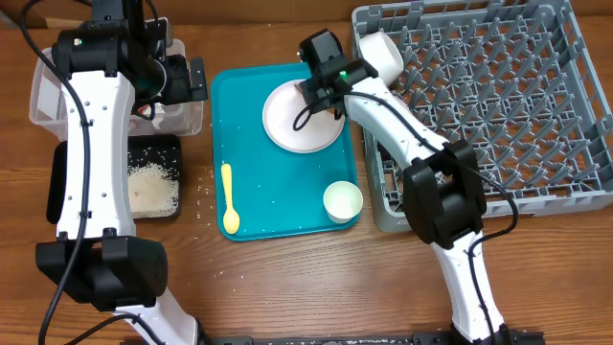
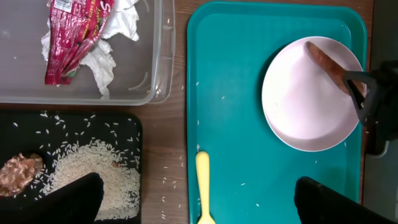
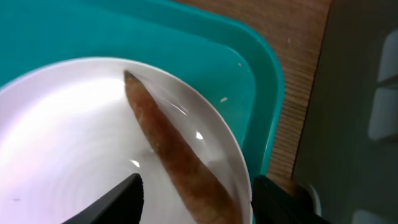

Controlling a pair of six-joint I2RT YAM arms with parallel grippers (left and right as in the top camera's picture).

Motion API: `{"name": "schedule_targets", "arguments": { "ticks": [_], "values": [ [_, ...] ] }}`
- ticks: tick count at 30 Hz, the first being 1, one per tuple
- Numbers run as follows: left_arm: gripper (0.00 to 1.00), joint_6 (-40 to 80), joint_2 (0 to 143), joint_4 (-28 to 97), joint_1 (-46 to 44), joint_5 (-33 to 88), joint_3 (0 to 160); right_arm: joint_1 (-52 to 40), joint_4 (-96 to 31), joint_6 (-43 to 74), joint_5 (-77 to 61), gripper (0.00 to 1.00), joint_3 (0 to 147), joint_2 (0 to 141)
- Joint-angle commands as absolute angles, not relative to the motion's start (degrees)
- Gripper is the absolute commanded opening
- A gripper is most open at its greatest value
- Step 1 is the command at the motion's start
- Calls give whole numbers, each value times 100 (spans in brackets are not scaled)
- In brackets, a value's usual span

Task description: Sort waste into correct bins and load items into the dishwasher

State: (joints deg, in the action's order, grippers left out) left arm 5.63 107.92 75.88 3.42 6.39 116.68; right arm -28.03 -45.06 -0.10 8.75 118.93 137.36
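Observation:
A brown sausage (image 3: 168,143) lies on the white round plate (image 1: 287,125) on the teal tray; it also shows in the left wrist view (image 2: 326,62). My right gripper (image 3: 196,199) is open, its fingers either side of the sausage, low over the plate's right rim (image 1: 323,96). My left gripper (image 2: 199,196) is open and empty, up by the clear tub (image 1: 43,91). The tub holds crumpled white paper with a red wrapper (image 2: 81,37). The black tray (image 1: 158,144) holds loose rice (image 2: 93,168) and a brown food lump (image 2: 18,173). A yellow spoon (image 1: 229,198) and a small white cup (image 1: 343,201) sit on the teal tray.
The grey dish rack (image 1: 498,105) stands at the right with a white bowl (image 1: 381,53) at its far-left corner. The teal tray (image 1: 278,201) lies between the bins and the rack. Stray rice grains dot the tray and the wood beside it.

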Motion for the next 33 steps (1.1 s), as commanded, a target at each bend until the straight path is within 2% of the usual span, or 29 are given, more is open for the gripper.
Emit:
{"name": "schedule_targets", "arguments": {
  "ticks": [1, 21, 33],
  "values": [
    [100, 515, 10853, 7594, 336, 642, 11644, -2735, -4541, -351, 318, 56, 12070, 13896],
    [100, 515, 10853, 7594, 336, 642, 11644, -2746, -4890, -497, -283, 53, 11996, 14182],
    [100, 515, 10853, 7592, 336, 642, 11644, -3124, -5817, -21, -679, 54, 11996, 14184]
  ]
}}
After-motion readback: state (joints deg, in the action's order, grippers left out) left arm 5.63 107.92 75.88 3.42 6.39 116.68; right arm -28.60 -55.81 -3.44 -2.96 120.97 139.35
